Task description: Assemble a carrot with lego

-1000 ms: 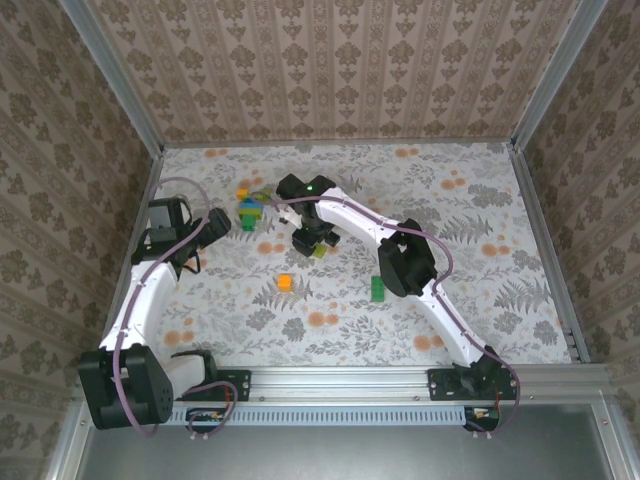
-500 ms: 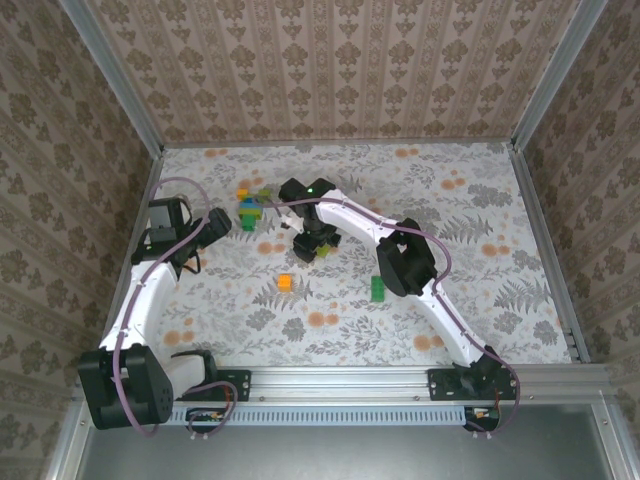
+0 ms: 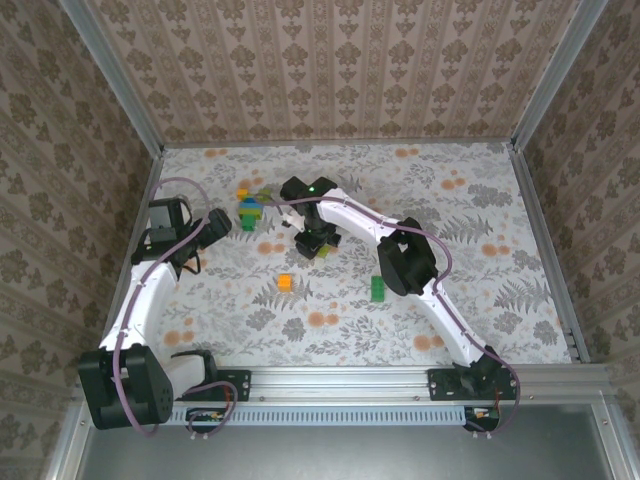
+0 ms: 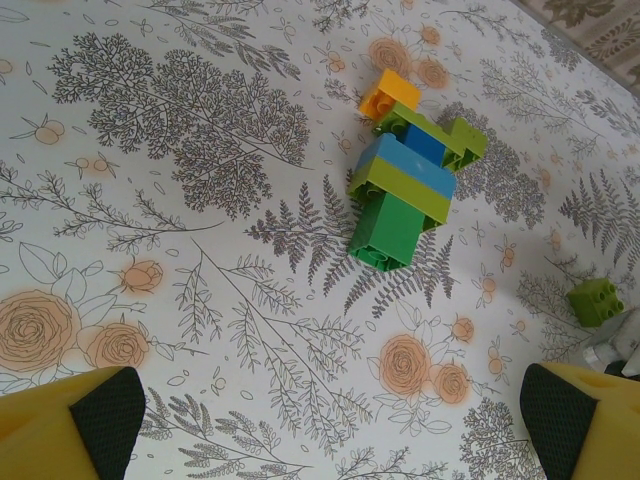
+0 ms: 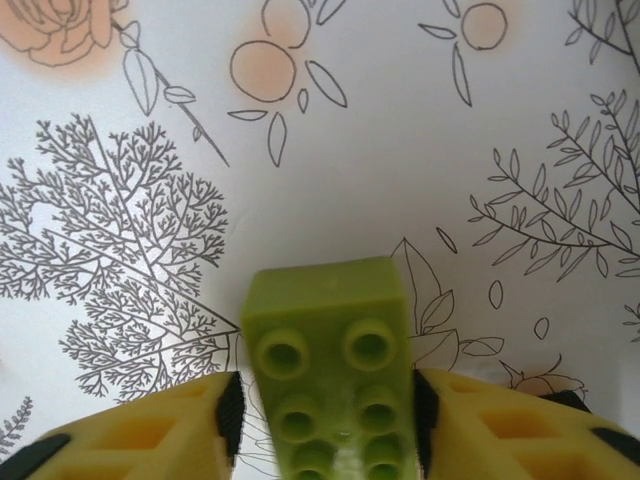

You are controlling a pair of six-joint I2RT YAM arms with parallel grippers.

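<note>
Grip quality matters most now: right gripper (image 5: 325, 425) is closing on a lime-green studded plastic brick (image 5: 330, 330), black pads (image 5: 232, 420) beside its two long sides, studs facing the wrist cam. Can't tell if the brick is off the surface. From above, that gripper (image 3: 312, 242) sits approx. mid flower-print table (image 3: 480, 300). A small orange plastic brick (image 3: 285, 283) lies at its 7 o'clock, a dark-green plastic brick (image 3: 377, 289) at 4, and the yellow, green and blue brick build (image 3: 250, 210) at 10. No carrot is built yet, imo. Keep the squeeze square, lift straight w/o twisting, then line the brick up with the orange one before pressing. Meanwhile left gripper (image 4: 330, 430) hangs spread wide, holding nothing, near that build; best kept clear.
</note>
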